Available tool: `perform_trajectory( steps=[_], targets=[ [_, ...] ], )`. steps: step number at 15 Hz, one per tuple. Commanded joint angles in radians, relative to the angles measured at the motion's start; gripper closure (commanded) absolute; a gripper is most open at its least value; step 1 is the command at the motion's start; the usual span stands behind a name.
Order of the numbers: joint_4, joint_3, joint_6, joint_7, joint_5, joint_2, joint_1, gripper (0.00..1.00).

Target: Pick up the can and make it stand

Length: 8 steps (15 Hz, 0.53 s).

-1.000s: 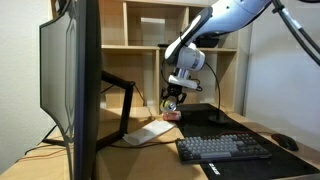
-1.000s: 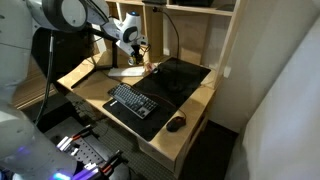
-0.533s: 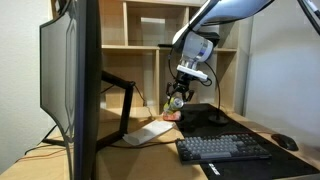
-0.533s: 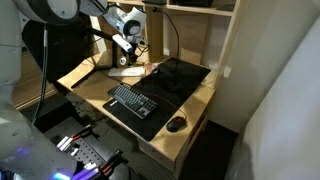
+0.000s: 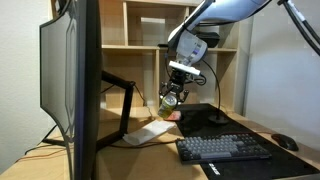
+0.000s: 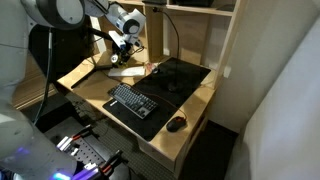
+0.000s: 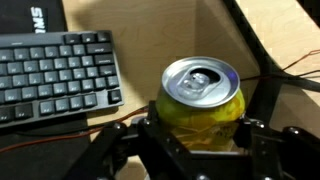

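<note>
Black monitor: far left in an exterior view, edge-on to the camera, on a black jointed stand.

Pale flat item: lies on the wooden tabletop, below and just left of the claw.

Can: yellow-green, held in the air clear of the tabletop, to the left of the dark mat. In the wrist view the can shows its silver lid and pull tab facing the camera.

Claw: clamped on the can, one dark finger on each side of its body; also seen in an exterior view.

Arm: white links come in from the upper right, the wrist bent over so the claw points down and slightly leftward at the tabletop.

Keyboard: dark, on the mat in front, well apart from the can; visible in the wrist view at left.

Mouse: dark, far right, beside the keyboard.
</note>
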Motion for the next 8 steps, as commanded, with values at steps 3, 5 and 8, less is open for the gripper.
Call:
perform_trajectory(
  steps=[3, 5, 8],
  targets=[
    [0.123, -0.007, -0.033, 0.126, 0.115, 0.075, 0.027, 0.33],
    [0.175, -0.004, -0.033, 0.154, 0.152, 0.117, 0.029, 0.33],
    [0.196, -0.011, -0.023, 0.179, 0.161, 0.152, 0.028, 0.58]
  ],
)
